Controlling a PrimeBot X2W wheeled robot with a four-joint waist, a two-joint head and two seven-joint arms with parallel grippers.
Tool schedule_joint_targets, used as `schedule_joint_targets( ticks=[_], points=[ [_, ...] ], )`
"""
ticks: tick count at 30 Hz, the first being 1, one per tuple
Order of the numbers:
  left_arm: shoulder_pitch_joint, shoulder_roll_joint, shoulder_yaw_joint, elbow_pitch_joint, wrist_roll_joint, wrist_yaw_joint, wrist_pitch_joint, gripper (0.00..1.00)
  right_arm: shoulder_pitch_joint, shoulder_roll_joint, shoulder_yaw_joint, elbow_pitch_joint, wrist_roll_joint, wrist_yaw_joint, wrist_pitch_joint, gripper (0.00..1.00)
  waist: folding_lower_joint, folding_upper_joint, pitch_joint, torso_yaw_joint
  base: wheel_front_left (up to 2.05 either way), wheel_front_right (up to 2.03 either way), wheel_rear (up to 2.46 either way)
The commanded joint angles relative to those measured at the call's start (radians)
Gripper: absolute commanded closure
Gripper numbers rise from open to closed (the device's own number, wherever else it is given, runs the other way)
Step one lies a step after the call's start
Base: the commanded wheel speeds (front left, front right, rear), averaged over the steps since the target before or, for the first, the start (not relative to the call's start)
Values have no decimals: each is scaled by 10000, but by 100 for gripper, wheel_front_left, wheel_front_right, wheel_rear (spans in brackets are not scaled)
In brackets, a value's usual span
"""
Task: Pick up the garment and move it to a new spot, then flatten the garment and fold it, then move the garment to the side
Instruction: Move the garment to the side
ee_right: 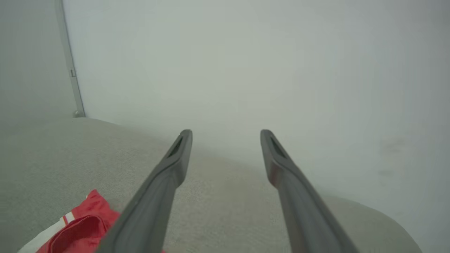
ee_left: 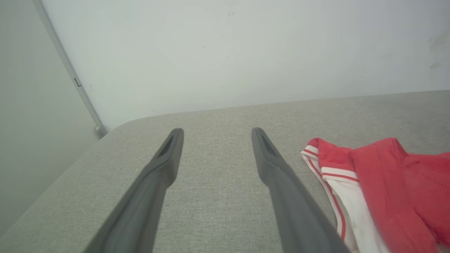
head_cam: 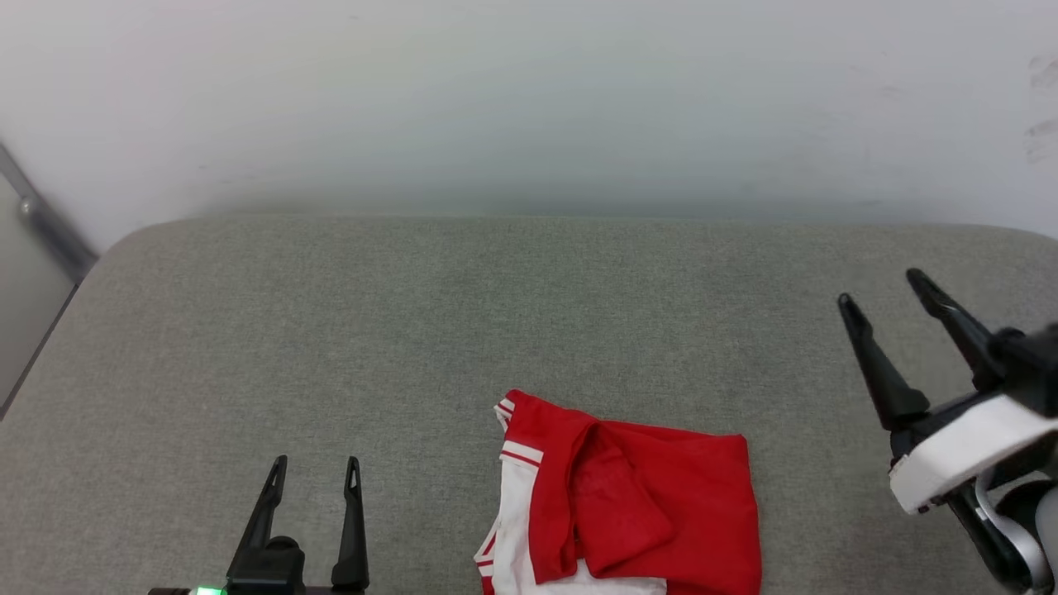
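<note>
Head view: garment (head_cam: 636, 504), a red jersey with a white sleeve and red-and-white striped trim, lies bunched and partly folded over on the grey fabric surface (head_cam: 413, 330). It sits at the near edge, a bit right of centre, with its lower part cut off by the frame bottom. Left gripper (head_cam: 317, 461) is at lower left, fingers pointing up the frame and spread apart, open over bare fabric, left of the garment and clear of it. Right gripper (head_cam: 880, 287) is at the right edge, fingers tilted up and to the left, also spread open, well right of the garment and not touching it. Pale wall (head_cam: 529, 99) stands behind the surface, and a grey metal rail (head_cam: 50, 227) runs diagonally at far left. Left wrist view: both dark fingers are wide apart over grey fabric; the garment is just beside the finger on that view's right, striped sleeve hem nearest, contact cannot be told. Right wrist view: fingers are wide apart, aimed at the far edge of the surface and the wall. A corner of the garment shows at lower left, partly behind the finger on that side.
</note>
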Motion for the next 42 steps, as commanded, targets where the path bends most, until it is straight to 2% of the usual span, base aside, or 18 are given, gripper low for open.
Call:
schedule_joint_targets(
  ticks=[1, 4, 7, 11, 15, 20, 29, 36, 37, 39, 42],
  points=[
    [-103, 0, 0, 3, 80, -56, -23, 0, -302, -381, 366, -17, 390, -4, 749, 0, 0, 0, 37, 52, 0, 0, 0],
    [-138, -14, -6, 9, 77, -63, -23, 0, -727, -1171, 1218, 60, 1538, -4, 2836, 0, 0, 0, 96, 127, 0, 0, 0],
    [-184, -29, -2, 6, 65, -67, -23, 0, -954, -1587, 1651, 252, 2969, -4, 4832, 0, 0, 0, 172, 199, 0, 0, 0],
    [-312, -69, -44, -30, 79, -109, -23, 0, -787, -1640, 1682, 842, 4574, -4, 6783, 0, 0, 0, 420, 335, 0, 0, 0],
    [-551, -124, -115, -61, 86, -136, -23, 0, -640, -1467, 1689, 1527, 5600, -4, 7959, 0, 0, 0, 809, 525, 0, 0, 0],
    [-911, -162, -176, -58, 126, -181, -23, 0, -851, -1333, 2002, 2131, 5903, -2, 8417, 0, 0, 0, 1359, 782, 0, 0, 0],
    [-1449, -239, -339, -7, 140, -248, -23, 0, -1416, -483, 2785, 3670, 6205, -4, 8005, 0, 0, 0, 2199, 1181, 0, 0, 0],
    [-1684, -257, -377, 26, 152, -243, -23, 0, -1223, -162, 3867, 4589, 6391, -10, 7697, 0, 0, 0, 2424, 1402, 0, 0, 0],
    [-1690, -253, -362, 20, 148, -231, -23, 0, -1225, -167, 3991, 4647, 6463, -10, 7636, 51, 0, 0, 2433, 1407, 0, 0, 0],
    [-1689, -245, -346, 27, 146, -209, -23, 0, -1286, -204, 4164, 4665, 6575, -10, 7457, 100, 0, 0, 2433, 1407, 0, 0, 0],
    [-1657, -242, -325, 60, 143, -188, -23, 0, -1561, -417, 4305, 4512, 6656, -10, 7049, 100, 0, 0, 2364, 1374, 0, 0, 0]
  ],
)
